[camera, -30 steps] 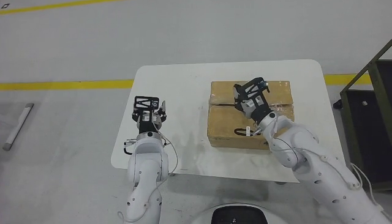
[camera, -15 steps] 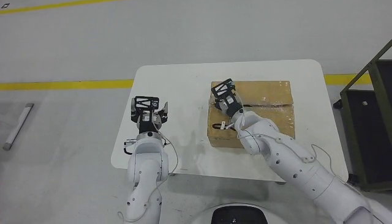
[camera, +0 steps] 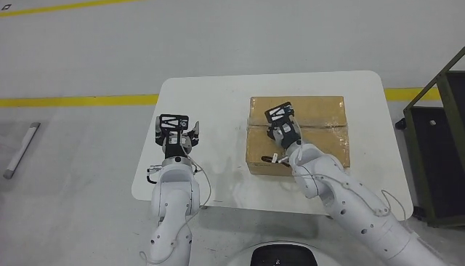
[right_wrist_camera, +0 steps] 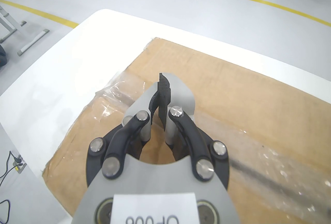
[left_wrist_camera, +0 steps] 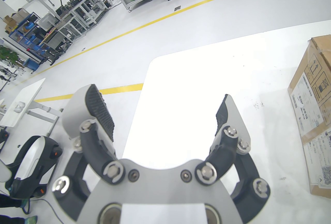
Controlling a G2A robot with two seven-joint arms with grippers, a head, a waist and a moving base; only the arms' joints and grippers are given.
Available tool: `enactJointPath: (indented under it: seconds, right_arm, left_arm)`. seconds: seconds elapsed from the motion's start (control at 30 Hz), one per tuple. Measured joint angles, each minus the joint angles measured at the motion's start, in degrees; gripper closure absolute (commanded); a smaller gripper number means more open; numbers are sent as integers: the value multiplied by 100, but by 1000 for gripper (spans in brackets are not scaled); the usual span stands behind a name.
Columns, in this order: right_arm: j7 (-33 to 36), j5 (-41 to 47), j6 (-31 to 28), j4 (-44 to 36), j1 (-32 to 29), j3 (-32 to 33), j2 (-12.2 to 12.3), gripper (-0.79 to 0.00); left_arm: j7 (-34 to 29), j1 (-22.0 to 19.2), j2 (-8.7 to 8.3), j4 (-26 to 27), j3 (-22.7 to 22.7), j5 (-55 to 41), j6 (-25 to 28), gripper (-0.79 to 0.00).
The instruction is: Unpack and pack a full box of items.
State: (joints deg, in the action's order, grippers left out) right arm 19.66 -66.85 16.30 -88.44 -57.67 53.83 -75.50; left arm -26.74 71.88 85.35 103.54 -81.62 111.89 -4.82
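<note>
matt cardboard box (camera: 312, 113), glossy tape (right_wrist_camera: 258, 147)

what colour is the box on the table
Brown cardboard box, with clear tape over its top seam; the right wrist view shows it best.

The top camera sits high and looks down on the whole table (camera: 218, 99), with the box (camera: 320, 110) at 3 o'clock from its middle. The left wrist camera sits close behind the left gripper (left_wrist_camera: 160, 103) and looks low across the table. The right wrist camera looks down close over the box top. All three see table and box.
</note>
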Motion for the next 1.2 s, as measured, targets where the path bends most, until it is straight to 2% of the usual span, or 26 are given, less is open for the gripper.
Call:
enactJointPath:
  seconds: [0.33,0.53,0.73,0.83,1.0,1.2]
  right_arm:
    - [38,48,210,-474,-546,548,46,0]
    - [140,180,566,-1018,-889,811,42,0]
    - [170,-128,292,-1635,-907,885,51,0]
    - [90,-317,181,-1437,-696,861,27,0]
    - [-46,-452,173,-550,-419,834,-28,0]
    - [79,-503,308,-330,-689,977,-28,0]
  left_arm:
    - [0,0,0,0,0,0,0,-785]
    - [0,0,0,0,0,0,0,-785]
    - [0,0,0,0,0,0,0,-785]
    - [0,0,0,0,0,0,0,-785]
    - [0,0,0,0,0,0,0,-785]
    - [0,0,0,0,0,0,0,-785]
